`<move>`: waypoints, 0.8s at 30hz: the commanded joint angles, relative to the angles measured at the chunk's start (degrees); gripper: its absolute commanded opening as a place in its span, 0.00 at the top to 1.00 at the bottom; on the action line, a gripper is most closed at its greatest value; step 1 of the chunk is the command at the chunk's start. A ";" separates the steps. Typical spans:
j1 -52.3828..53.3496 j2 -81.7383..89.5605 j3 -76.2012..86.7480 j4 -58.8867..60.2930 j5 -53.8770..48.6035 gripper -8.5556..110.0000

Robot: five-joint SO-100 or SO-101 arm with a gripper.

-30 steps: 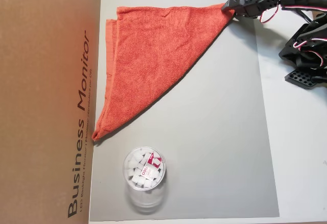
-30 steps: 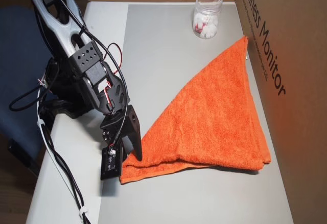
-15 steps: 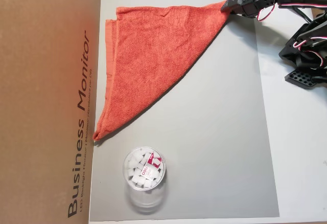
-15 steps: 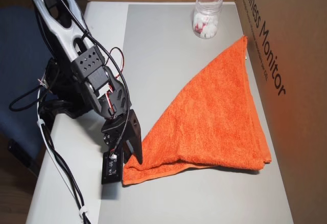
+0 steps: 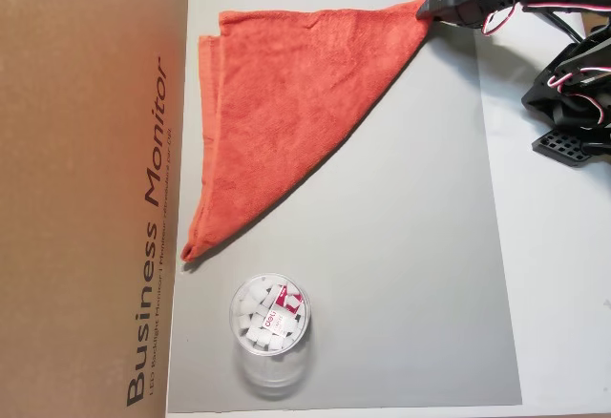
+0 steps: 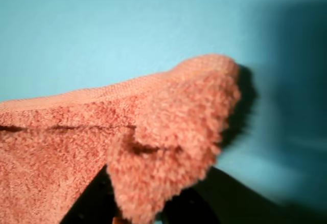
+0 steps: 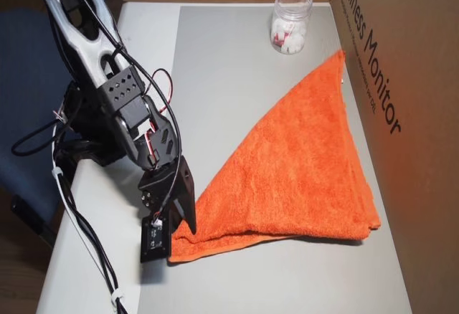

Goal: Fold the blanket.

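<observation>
The orange-red blanket (image 5: 286, 103) lies folded into a triangle on the grey mat (image 5: 401, 265), with two layers showing. It also shows in another overhead view (image 7: 301, 170). My gripper (image 5: 427, 8) is at the triangle's top-right corner in an overhead view, and at the blanket's near-left corner in another overhead view (image 7: 185, 229). It is shut on that corner. The wrist view shows the doubled blanket corner (image 6: 168, 127) close up, lying over a dark finger (image 6: 214, 201). No white tag shows.
A clear plastic jar (image 5: 270, 327) with white pieces stands on the mat near the blanket's far tip; it also shows in another overhead view (image 7: 290, 20). A tall cardboard box (image 5: 86, 189) borders the mat. The arm base (image 5: 573, 103) stands on the white table beside the mat.
</observation>
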 commanded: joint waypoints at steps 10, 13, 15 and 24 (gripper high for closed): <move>8.17 15.12 10.11 0.44 -15.91 0.93; 7.65 16.44 9.32 0.44 -15.82 0.93; 7.38 17.14 9.05 -0.26 -15.82 0.93; 7.21 17.23 1.14 0.26 -13.27 0.93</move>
